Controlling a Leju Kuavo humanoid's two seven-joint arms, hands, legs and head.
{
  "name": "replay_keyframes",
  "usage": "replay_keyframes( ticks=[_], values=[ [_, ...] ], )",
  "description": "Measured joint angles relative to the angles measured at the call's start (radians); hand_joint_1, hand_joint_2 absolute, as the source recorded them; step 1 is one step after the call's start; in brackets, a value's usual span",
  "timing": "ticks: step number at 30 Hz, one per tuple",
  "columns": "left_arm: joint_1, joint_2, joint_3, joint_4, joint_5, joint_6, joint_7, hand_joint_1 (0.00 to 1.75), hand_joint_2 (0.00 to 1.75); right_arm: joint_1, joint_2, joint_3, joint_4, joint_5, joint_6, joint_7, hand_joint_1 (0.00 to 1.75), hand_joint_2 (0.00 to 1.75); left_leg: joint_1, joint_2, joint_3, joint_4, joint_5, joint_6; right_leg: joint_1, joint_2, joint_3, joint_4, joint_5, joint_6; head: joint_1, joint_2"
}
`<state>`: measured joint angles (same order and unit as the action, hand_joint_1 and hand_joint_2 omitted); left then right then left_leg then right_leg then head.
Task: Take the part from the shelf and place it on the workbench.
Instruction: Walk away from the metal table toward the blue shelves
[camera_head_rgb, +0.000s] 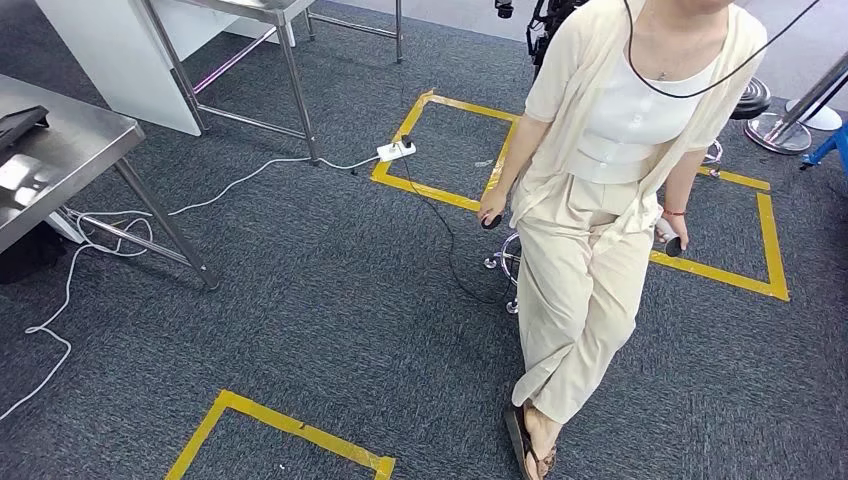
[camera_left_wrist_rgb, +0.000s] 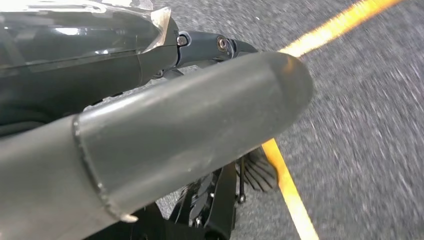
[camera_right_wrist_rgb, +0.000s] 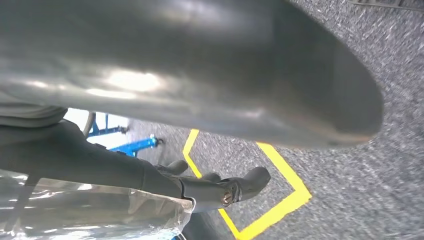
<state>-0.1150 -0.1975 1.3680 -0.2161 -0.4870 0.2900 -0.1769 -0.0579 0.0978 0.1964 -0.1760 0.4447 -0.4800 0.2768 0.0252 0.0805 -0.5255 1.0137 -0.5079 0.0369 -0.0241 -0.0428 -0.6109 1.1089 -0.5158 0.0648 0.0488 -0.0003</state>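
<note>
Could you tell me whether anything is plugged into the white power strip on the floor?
Plugged in: a black plug sits in the strip, and a black cable leads away from it.

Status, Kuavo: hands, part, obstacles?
Left hand, right hand low over grey carpet, grip unreadable. Steel table front-left. Person in cream clothes ahead, blocking.

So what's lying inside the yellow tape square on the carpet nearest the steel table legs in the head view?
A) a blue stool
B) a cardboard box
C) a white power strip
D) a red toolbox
C: a white power strip with a dark plug in it lies at the corner of the yellow tape square on the grey carpet, its white cable trailing off toward the tables.
</note>
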Motion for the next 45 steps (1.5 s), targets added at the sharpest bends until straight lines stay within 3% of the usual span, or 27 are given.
replay_keyframes(
  ticks=[2, 4, 5, 7, 9, 11, 12, 13, 14, 16, 18, 20, 22, 24, 26, 27, 28, 31, 33, 35, 36, 38, 40, 41, 42, 43, 45],
  values=[
    [0.008, 0.004, -0.009, -0.001, -0.018, -0.031, -0.01, 0.0, 0.0, 0.0, 0.003, -0.009, 0.0, -0.019, -0.016, -0.01, 0.0, 0.0, -0.004, 0.019, 0.01, 0.0, -0.008, -0.014, 0.008, -0.04, 0.048, -0.094, 0.031, -0.007, 0.005, 0.0],
    [0.013, 0.006, -0.019, -0.002, -0.028, -0.05, -0.02, 0.0, 0.0, 0.004, 0.007, -0.021, 0.0, -0.033, -0.027, -0.023, 0.0, 0.0, -0.004, 0.041, 0.023, -0.005, -0.015, -0.027, 0.017, -0.028, 0.049, -0.104, 0.037, -0.021, 0.006, 0.0],
    [0.014, 0.006, -0.022, -0.003, -0.03, -0.054, -0.023, 0.0, 0.0, 0.008, 0.008, -0.025, 0.0, -0.037, -0.029, -0.026, 0.0, 0.0, -0.001, 0.041, 0.027, -0.005, -0.019, -0.033, 0.01, -0.015, 0.051, -0.106, 0.039, -0.028, 0.005, 0.0],
    [0.016, 0.006, -0.027, -0.004, -0.031, -0.059, -0.025, 0.0, 0.0, 0.012, 0.01, -0.03, 0.0, -0.04, -0.032, -0.028, 0.0, 0.0, 0.004, 0.001, 0.018, 0.029, -0.051, -0.041, -0.001, 0.008, 0.057, -0.111, 0.045, -0.044, -0.001, 0.0],
    [0.022, 0.007, -0.031, -0.005, -0.032, -0.059, -0.026, 0.0, 0.0, 0.014, 0.012, -0.036, 0.0, -0.042, -0.035, -0.029, 0.0, 0.0, 0.006, -0.059, -0.034, 0.145, -0.121, -0.04, -0.001, 0.031, 0.059, -0.113, 0.049, -0.058, -0.008, 0.0],
    [0.03, 0.007, -0.032, -0.006, -0.035, -0.059, -0.026, 0.0, 0.0, 0.015, 0.015, -0.04, 0.0, -0.043, -0.035, -0.029, 0.0, 0.0, 0.005, -0.08, -0.098, 0.272, -0.169, -0.038, 0.005, 0.059, 0.058, -0.112, 0.05, -0.063, -0.009, 0.0],
    [0.032, 0.007, -0.033, -0.006, -0.036, -0.059, -0.027, 0.0, 0.0, 0.016, 0.016, -0.042, 0.0, -0.043, -0.036, -0.03, 0.0, 0.0, 0.005, -0.083, -0.114, 0.295, -0.164, -0.038, 0.007, 0.075, 0.059, -0.111, 0.049, -0.063, -0.009, 0.0],
    [0.033, 0.007, -0.036, -0.006, -0.038, -0.059, -0.027, 0.0, 0.0, 0.017, 0.016, -0.042, 0.0, -0.044, -0.036, -0.03, 0.0, 0.0, 0.006, -0.085, -0.112, 0.275, -0.137, -0.037, 0.008, 0.09, 0.06, -0.11, 0.049, -0.063, -0.009, 0.0],
    [0.034, 0.008, -0.038, -0.006, -0.041, -0.061, -0.027, 0.0, 0.0, 0.018, 0.016, -0.044, 0.0, -0.047, -0.037, -0.031, 0.0, 0.0, 0.008, -0.091, -0.093, 0.222, -0.096, -0.036, 0.008, 0.105, 0.062, -0.108, 0.049, -0.062, -0.009, 0.0],
    [0.035, 0.007, -0.045, -0.006, -0.055, -0.069, -0.027, 0.0, 0.0, 0.017, 0.016, -0.051, 0.0, -0.058, -0.04, -0.036, 0.0, 0.0, 0.015, -0.137, -0.048, 0.096, -0.027, -0.036, 0.011, 0.133, 0.057, -0.097, 0.045, -0.057, -0.01, 0.0],
    [0.035, 0.006, -0.052, -0.006, -0.071, -0.078, -0.027, 0.0, 0.0, 0.017, 0.013, -0.062, 0.0, -0.07, -0.042, -0.043, 0.0, 0.0, 0.015, -0.166, -0.031, 0.042, -0.009, -0.034, 0.016, 0.154, 0.041, -0.088, 0.042, -0.045, -0.01, 0.0],
    [0.035, 0.006, -0.064, -0.006, -0.084, -0.086, -0.025, 0.0, 0.0, 0.022, 0.009, -0.073, 0.0, -0.08, -0.044, -0.047, 0.0, 0.0, 0.007, -0.146, -0.03, 0.038, -0.006, -0.021, 0.016, 0.169, 0.029, -0.088, 0.044, -0.032, -0.009, 0.0],
    [0.035, 0.006, -0.074, -0.006, -0.093, -0.091, -0.023, 0.0, 0.0, 0.028, 0.006, -0.083, 0.0, -0.086, -0.048, -0.05, 0.0, 0.0, 0.003, -0.122, -0.027, 0.028, 0.002, -0.002, 0.015, 0.135, 0.009, -0.055, 0.028, -0.027, -0.008, 0.0],
    [0.039, 0.007, -0.081, -0.006, -0.098, -0.091, -0.019, 0.0, 0.0, 0.029, 0.005, -0.091, 0.0, -0.088, -0.053, -0.055, 0.0, 0.0, 0.001, -0.093, -0.026, 0.021, 0.007, 0.01, 0.013, 0.078, -0.045, 0.051, -0.024, -0.033, -0.003, 0.0],
    [0.045, 0.008, -0.087, -0.006, -0.099, -0.09, -0.015, 0.0, 0.0, 0.03, 0.004, -0.096, 0.001, -0.089, -0.056, -0.059, 0.0, 0.0, -0.002, -0.061, -0.028, 0.021, 0.006, 0.012, 0.011, 0.059, -0.106, 0.171, -0.072, -0.032, 0.0, 0.0],
    [0.046, 0.008, -0.089, -0.006, -0.1, -0.089, -0.014, 0.0, 0.0, 0.032, 0.004, -0.098, 0.001, -0.089, -0.057, -0.061, 0.0, 0.0, -0.004, -0.046, -0.028, 0.021, 0.006, 0.011, 0.009, 0.056, -0.116, 0.194, -0.077, -0.026, 0.0, 0.0],
    [0.046, 0.008, -0.09, -0.006, -0.1, -0.089, -0.013, 0.0, 0.0, 0.033, 0.003, -0.1, 0.001, -0.09, -0.058, -0.061, 0.0, 0.0, -0.004, -0.033, -0.029, 0.021, 0.005, 0.011, 0.007, 0.052, -0.105, 0.178, -0.068, -0.018, 0.0, 0.0],
    [0.047, 0.008, -0.093, -0.006, -0.102, -0.088, -0.012, 0.0, 0.0, 0.035, 0.002, -0.103, 0.001, -0.091, -0.058, -0.061, 0.0, 0.0, -0.007, 0.0, -0.023, 0.021, 0.0, 0.002, 0.007, 0.0, 0.009, -0.022, 0.0, -0.001, 0.0, 0.0],
    [0.047, 0.008, -0.096, -0.006, -0.103, -0.088, -0.012, 0.0, 0.0, 0.033, 0.002, -0.105, 0.001, -0.091, -0.058, -0.061, 0.0, 0.0, -0.009, 0.018, -0.014, 0.02, -0.007, -0.012, 0.017, -0.029, 0.043, -0.089, 0.026, -0.011, -0.001, 0.0],
    [0.045, 0.008, -0.097, -0.006, -0.103, -0.087, -0.011, 0.0, 0.0, 0.034, 0.0, -0.108, 0.001, -0.091, -0.058, -0.062, 0.0, 0.0, -0.007, 0.038, -0.002, 0.015, -0.01, -0.026, 0.026, -0.014, 0.039, -0.091, 0.032, -0.029, -0.003, 0.0],
    [0.043, 0.008, -0.098, -0.006, -0.103, -0.087, -0.011, 0.0, 0.0, 0.035, 0.0, -0.109, 0.001, -0.091, -0.058, -0.062, 0.0, 0.0, -0.004, 0.035, 0.002, 0.018, -0.016, -0.033, 0.02, -0.003, 0.044, -0.095, 0.035, -0.037, -0.005, 0.0],
    [0.042, 0.008, -0.099, -0.006, -0.104, -0.087, -0.011, 0.0, 0.0, 0.036, -0.001, -0.112, 0.001, -0.091, -0.058, -0.062, 0.0, 0.0, 0.002, -0.008, -0.013, 0.069, -0.056, -0.039, 0.008, 0.019, 0.054, -0.104, 0.043, -0.055, -0.011, 0.0],
    [0.045, 0.008, -0.099, -0.006, -0.105, -0.087, -0.011, 0.0, 0.0, 0.036, 0.0, -0.114, 0.001, -0.092, -0.059, -0.062, 0.0, 0.0, 0.004, -0.065, -0.068, 0.193, -0.126, -0.04, 0.007, 0.042, 0.057, -0.106, 0.047, -0.066, -0.017, 0.0],
    [0.047, 0.008, -0.1, -0.006, -0.106, -0.087, -0.011, 0.0, 0.0, 0.036, 0.0, -0.115, 0.001, -0.093, -0.059, -0.062, 0.0, 0.0, 0.004, -0.077, -0.098, 0.254, -0.15, -0.04, 0.011, 0.055, 0.056, -0.105, 0.047, -0.067, -0.018, 0.0],
    [0.049, 0.008, -0.1, -0.006, -0.106, -0.087, -0.01, 0.0, 0.0, 0.037, 0.0, -0.115, 0.002, -0.093, -0.059, -0.062, 0.0, 0.0, 0.004, -0.082, -0.119, 0.289, -0.155, -0.039, 0.014, 0.069, 0.057, -0.105, 0.047, -0.068, -0.019, 0.0],
    [0.05, 0.008, -0.1, -0.006, -0.107, -0.087, -0.01, 0.0, 0.0, 0.037, 0.0, -0.115, 0.002, -0.093, -0.059, -0.062, 0.0, 0.0, 0.004, -0.083, -0.123, 0.286, -0.138, -0.037, 0.016, 0.084, 0.058, -0.104, 0.047, -0.068, -0.019, 0.0],
    [0.05, 0.008, -0.1, -0.006, -0.108, -0.087, -0.01, 0.0, 0.0, 0.037, 0.0, -0.115, 0.002, -0.093, -0.059, -0.062, 0.0, 0.0, 0.004, -0.097, -0.081, 0.177, -0.061, -0.03, 0.018, 0.113, 0.062, -0.102, 0.046, -0.067, -0.019, 0.0]
  ],
)
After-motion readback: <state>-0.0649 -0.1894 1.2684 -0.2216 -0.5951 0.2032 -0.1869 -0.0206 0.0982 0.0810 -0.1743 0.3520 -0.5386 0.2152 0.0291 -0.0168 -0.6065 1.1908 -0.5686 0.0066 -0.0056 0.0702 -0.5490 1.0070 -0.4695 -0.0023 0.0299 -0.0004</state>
